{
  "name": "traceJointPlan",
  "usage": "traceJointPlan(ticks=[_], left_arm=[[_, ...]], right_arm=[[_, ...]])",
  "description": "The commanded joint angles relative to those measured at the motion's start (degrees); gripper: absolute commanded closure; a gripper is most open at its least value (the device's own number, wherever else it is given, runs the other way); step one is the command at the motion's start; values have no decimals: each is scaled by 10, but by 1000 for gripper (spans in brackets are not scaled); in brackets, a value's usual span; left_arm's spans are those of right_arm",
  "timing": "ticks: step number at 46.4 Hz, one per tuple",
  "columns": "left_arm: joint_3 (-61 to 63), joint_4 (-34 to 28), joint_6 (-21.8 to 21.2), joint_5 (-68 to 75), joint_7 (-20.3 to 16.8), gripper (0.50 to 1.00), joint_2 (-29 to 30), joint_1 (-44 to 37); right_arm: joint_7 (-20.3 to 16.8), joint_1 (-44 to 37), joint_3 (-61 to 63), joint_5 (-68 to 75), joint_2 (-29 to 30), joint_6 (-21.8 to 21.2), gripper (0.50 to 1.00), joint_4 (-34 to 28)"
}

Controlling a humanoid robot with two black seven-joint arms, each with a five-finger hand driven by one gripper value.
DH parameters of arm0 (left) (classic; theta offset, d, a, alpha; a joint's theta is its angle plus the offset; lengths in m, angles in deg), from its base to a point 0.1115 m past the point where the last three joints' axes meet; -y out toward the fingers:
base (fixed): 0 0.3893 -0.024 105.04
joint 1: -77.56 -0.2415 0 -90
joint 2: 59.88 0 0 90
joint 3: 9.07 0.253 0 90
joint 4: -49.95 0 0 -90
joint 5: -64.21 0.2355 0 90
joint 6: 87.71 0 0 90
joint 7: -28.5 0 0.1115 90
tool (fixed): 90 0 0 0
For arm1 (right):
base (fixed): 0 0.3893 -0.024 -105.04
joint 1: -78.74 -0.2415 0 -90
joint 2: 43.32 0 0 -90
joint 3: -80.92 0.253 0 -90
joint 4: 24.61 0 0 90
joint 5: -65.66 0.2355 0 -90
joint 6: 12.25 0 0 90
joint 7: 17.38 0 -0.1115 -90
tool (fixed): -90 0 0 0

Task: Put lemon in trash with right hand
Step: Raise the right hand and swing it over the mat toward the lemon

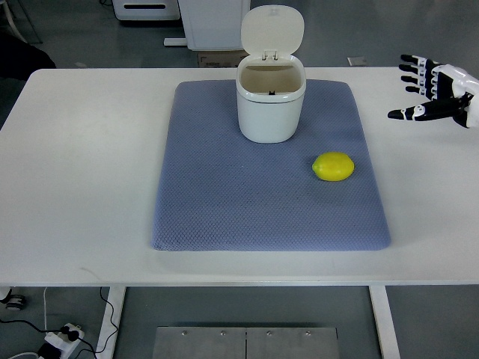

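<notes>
Top view, items as I find them:

Table (pixel 75 172): white, wide, filling most of the frame.

Mat (pixel 224 202): blue-grey, textured, laid flat on the middle of the table.

Bin (pixel 270 112): small, white, standing upright on the far part of the mat. Its lid (pixel 272 31) is flipped up and back on the hinge, so the mouth is open toward me. No brand, label or writing can be read on it.

Lemon (pixel 333 166): yellow, lying on the mat, near the bin's right front and apart from it. Nothing touches it.

My right hand (pixel 434 90): black and white, entering from the right edge, hovering over bare table beyond the mat's right side. Fingers spread, thumb pointing toward the mat, holding nothing. It is well apart from the lemon and the bin.

Floor: grey, with white cabinets (pixel 217 22) past the far edge and a power strip (pixel 63 336) with cables at lower left.
</notes>
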Motion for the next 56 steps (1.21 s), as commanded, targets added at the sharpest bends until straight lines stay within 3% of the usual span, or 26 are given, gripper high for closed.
traceJointPlan(ticks=[1,19,41,56], left_arm=[[0,0,0,0,0,500,0,0],[0,0,0,0,0,500,0,0],[0,0,0,0,0,500,0,0],[0,0,0,0,0,500,0,0]], right_arm=[[-1,-39,-57,-14,-1,-1,500,0],[-6,-198,-260,-41,12,-6,500,-33],[-34,-325,-432,-52,101,-10,500,-37],[-101,-346,-442,-43,121,-5,500,-22]])
